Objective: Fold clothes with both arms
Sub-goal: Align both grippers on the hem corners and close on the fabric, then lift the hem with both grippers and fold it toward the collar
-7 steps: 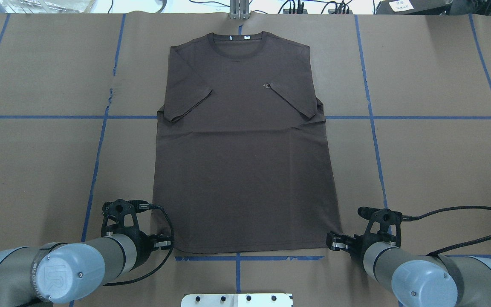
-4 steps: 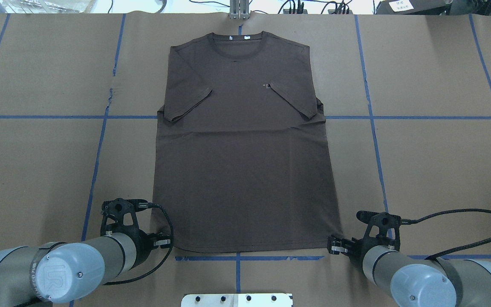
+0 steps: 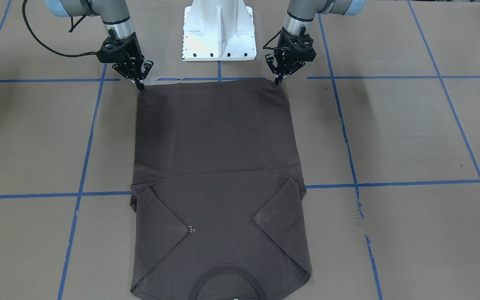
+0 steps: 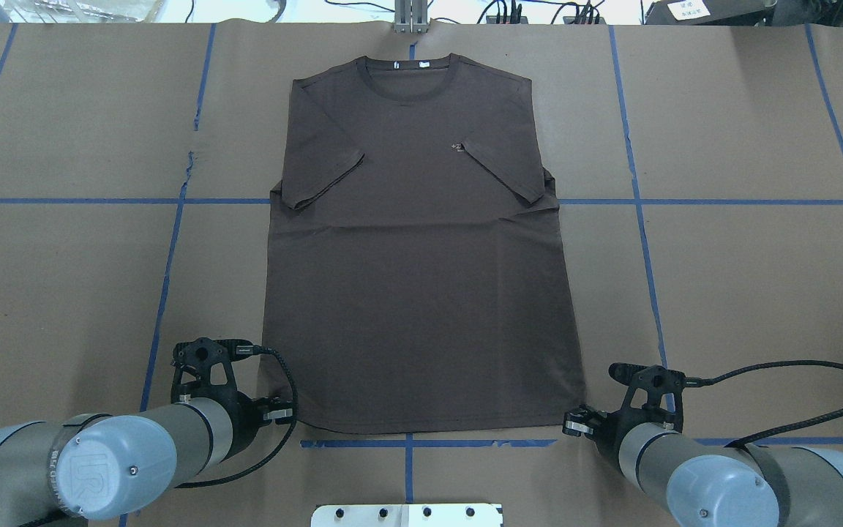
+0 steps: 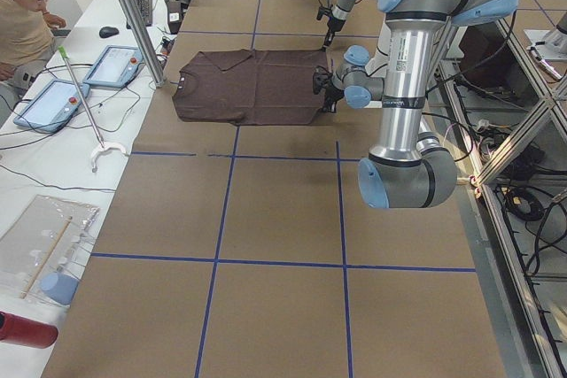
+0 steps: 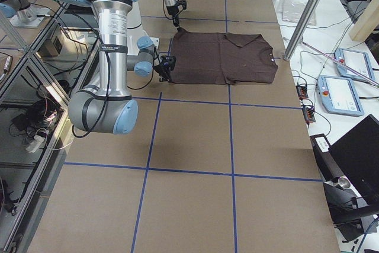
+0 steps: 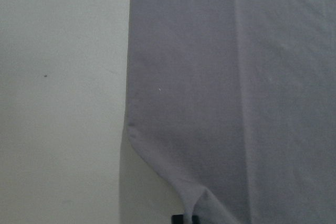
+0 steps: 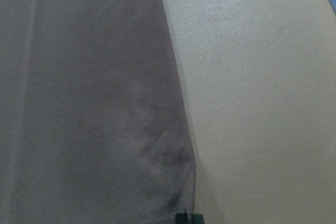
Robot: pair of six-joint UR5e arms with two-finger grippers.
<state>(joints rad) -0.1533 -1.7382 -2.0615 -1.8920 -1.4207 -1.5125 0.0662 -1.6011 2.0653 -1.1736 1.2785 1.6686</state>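
T-shirt (image 4: 421, 293): dark grey-brown, plain; collar (image 4: 407, 94) a shade darker. Small pale chest logo (image 4: 456, 147), white labels (image 4: 424, 65) inside the collar. Bench cover (image 4: 743, 293): brown paper w/ blue tape grid (image 4: 635, 201) edge to edge. Left arm (image 4: 99, 457) + right arm (image 4: 743, 479): silver tubes, grey joints, lt-blue caps. Left gripper (image 3: 279, 80), right gripper (image 3: 140, 85), cables (image 4: 795, 362): black. Pedestal (image 3: 218, 29): white.

Brown paper covers the table (image 4: 63, 293), marked with a grid of blue tape lines (image 4: 165, 278). A white pedestal base (image 3: 218, 29) stands at the front view's top centre. In the left side view a person (image 5: 22, 15) sits upper left, near two tablets (image 5: 113, 65).
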